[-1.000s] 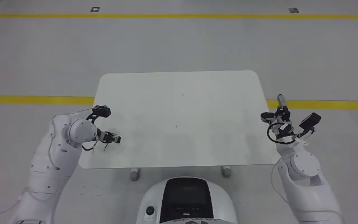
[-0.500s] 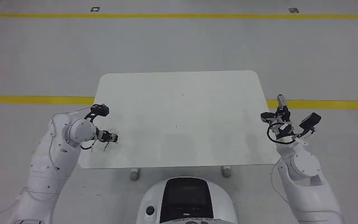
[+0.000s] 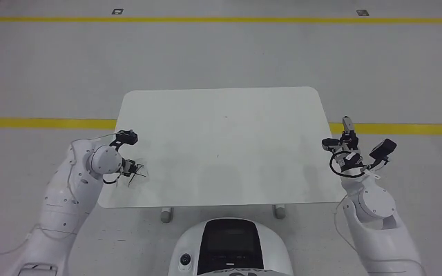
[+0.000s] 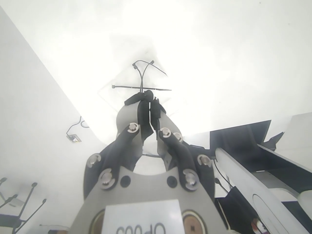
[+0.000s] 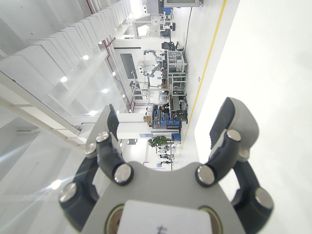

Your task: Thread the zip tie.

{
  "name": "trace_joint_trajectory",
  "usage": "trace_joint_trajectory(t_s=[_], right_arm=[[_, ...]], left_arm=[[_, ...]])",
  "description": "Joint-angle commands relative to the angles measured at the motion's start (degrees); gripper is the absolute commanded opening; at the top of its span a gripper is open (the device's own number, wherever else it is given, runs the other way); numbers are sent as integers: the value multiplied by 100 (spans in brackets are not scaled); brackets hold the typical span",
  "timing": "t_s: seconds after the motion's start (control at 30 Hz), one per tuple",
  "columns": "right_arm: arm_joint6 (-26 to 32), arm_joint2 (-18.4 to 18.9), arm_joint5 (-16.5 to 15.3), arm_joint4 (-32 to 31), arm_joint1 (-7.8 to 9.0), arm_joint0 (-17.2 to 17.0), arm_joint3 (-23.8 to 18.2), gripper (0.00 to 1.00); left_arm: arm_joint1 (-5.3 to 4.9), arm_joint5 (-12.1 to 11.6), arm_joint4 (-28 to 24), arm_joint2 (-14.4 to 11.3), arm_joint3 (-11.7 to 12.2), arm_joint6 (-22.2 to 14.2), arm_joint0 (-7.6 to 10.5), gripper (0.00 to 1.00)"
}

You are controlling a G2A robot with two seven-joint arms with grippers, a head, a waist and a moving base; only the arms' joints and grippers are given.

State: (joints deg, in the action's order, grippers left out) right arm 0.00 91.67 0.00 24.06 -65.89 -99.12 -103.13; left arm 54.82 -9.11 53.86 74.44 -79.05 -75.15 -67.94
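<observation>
Left gripper pinches a zip tie at the table's left edge, right gripper gapes empty at the right edge, so threading looks barely begun.

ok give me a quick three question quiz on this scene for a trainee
1. Pick one: the left pincer is
A) wide open
B) shut on the black zip ties
C) lying flat on the floor

2. True or false: the right pincer is holding a tie.

3. Fill in: the ties are held over the table's near ___ corner (robot's own side).

Key: 1 B; 2 false, it is open and empty; 3 left.
</observation>
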Motion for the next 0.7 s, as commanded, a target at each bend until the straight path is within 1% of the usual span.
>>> trace_joint_trajectory(t_s=[0.0,0.03,0.13,0.17,0.23,0.4,0.67], right_arm=[[0,0,0,0,0,0,0,100],[0,0,0,0,0,0,0,100],[0,0,0,0,0,0,0,100],[0,0,0,0,0,0,0,100],[0,0,0,0,0,0,0,100],[0,0,0,0,0,0,0,100],[0,0,0,0,0,0,0,100]], left_arm=[[6,14,2,-66,82,18,55,7],[11,16,3,-115,135,25,89,8],[26,35,31,-241,282,52,170,15],[35,41,25,-296,354,81,214,15],[49,38,14,-382,484,107,282,19],[91,51,-20,-603,833,207,482,23],[143,57,-70,-872,1254,370,735,22]])
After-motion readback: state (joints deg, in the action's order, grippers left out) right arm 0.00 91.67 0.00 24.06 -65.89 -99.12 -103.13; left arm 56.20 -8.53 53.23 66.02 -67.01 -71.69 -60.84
